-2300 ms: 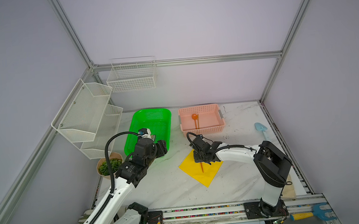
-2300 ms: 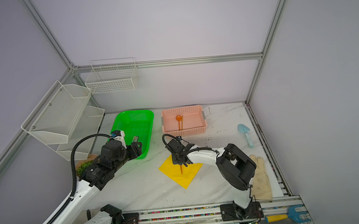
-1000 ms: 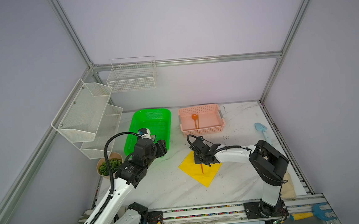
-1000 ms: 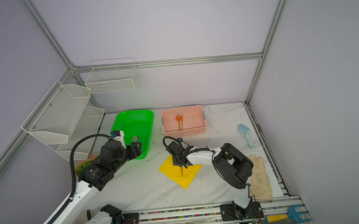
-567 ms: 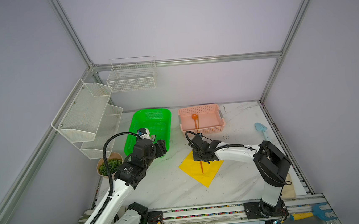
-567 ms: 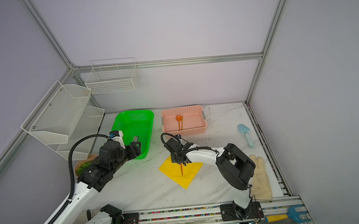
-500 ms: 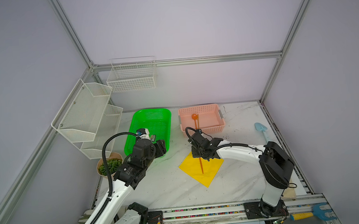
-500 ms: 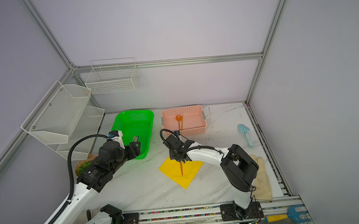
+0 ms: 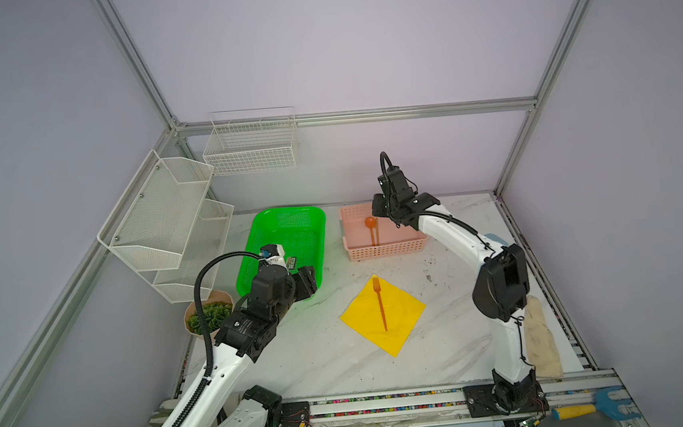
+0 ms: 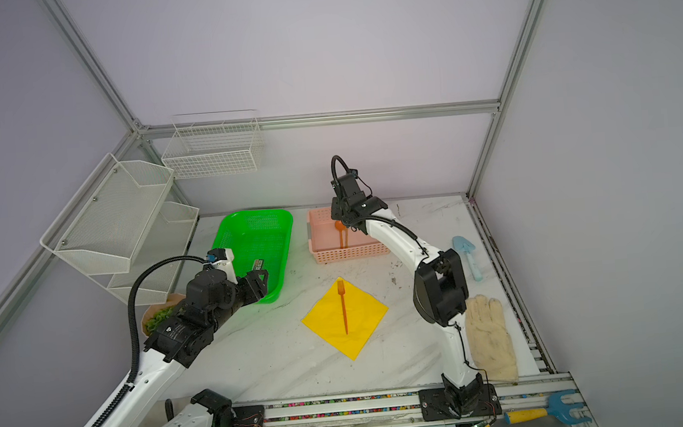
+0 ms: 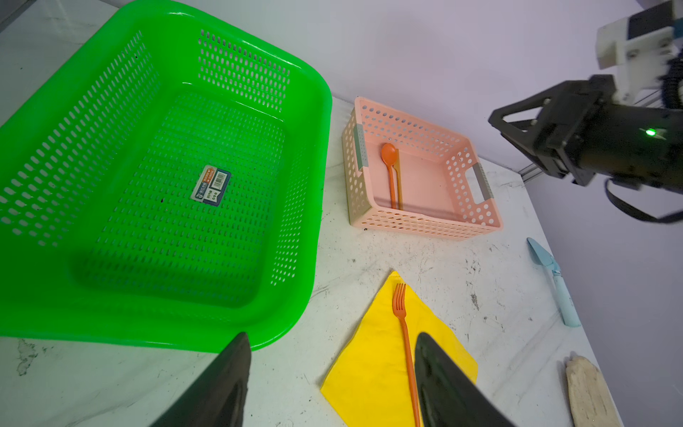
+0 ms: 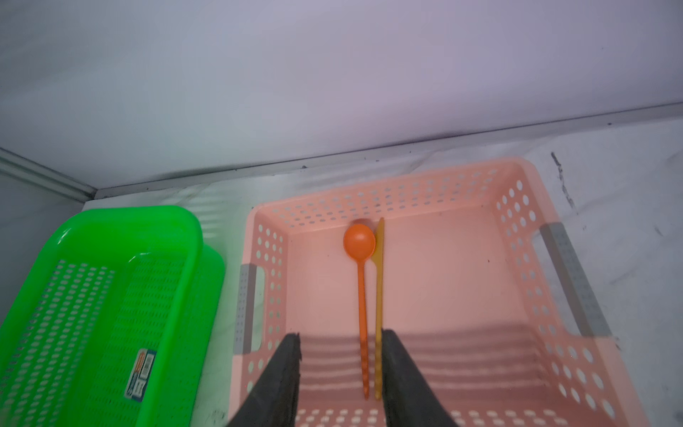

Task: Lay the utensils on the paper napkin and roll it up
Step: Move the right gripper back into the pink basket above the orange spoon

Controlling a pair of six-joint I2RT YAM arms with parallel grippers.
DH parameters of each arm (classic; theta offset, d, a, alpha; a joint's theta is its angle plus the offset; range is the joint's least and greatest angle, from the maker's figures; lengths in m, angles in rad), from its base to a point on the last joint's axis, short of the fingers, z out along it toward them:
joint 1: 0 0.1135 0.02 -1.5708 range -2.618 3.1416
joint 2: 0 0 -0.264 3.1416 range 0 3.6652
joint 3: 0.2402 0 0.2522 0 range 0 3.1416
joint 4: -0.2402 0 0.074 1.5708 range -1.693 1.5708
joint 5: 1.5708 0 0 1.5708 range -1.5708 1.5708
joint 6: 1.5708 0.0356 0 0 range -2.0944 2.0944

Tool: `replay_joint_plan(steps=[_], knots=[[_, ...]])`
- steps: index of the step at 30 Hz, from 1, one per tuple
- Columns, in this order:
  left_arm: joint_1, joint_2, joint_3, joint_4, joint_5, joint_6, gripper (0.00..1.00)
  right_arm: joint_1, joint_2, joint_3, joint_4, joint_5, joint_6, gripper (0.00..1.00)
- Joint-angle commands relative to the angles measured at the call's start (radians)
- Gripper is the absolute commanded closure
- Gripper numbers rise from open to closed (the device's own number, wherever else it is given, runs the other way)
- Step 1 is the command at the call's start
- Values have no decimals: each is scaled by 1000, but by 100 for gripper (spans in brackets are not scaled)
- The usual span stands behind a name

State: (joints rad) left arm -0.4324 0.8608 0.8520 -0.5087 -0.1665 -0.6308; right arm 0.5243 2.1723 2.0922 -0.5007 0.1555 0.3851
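Note:
The orange fork (image 9: 379,303) (image 10: 343,306) lies flat along the middle of the yellow paper napkin (image 9: 404,316) (image 10: 362,319), tines toward the baskets. The orange spoon (image 12: 360,258) (image 9: 371,225) lies in the pink basket (image 12: 517,236) beside a yellowish knife (image 12: 379,295). My right gripper (image 12: 340,338) (image 9: 378,213) hangs open above the basket's near wall, over the spoon's handle end, holding nothing. My left gripper (image 11: 332,336) (image 9: 307,282) is open and empty by the green basket's near corner, left of the napkin (image 11: 373,362) and apart from the fork (image 11: 404,325).
The green basket (image 9: 287,235) stands left of the pink basket (image 9: 388,248). A light-blue trowel (image 10: 469,254) and a beige glove (image 10: 489,336) lie along the right edge. A potted plant (image 9: 208,316) and wire shelves (image 9: 165,220) are at left; a blue rake (image 10: 555,410) lies off the front rail.
My right gripper has let go of the fork, which stays on the napkin, and has risen and moved back over the pink basket. The left arm has barely moved.

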Motion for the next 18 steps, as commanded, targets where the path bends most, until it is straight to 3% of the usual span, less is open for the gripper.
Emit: replay_joint_plan(steps=[1, 6, 18], knots=[[-2, -31, -41, 42, 18, 35, 31, -22, 190, 219, -180, -57, -61, 69], [-2, -52, -50, 42, 18, 56, 31, -26, 384, 484, -278, -69, -63, 74], [-2, -51, -67, 69, 22, 69, 31, -23, 451, 427, -269, -120, -77, 75]])
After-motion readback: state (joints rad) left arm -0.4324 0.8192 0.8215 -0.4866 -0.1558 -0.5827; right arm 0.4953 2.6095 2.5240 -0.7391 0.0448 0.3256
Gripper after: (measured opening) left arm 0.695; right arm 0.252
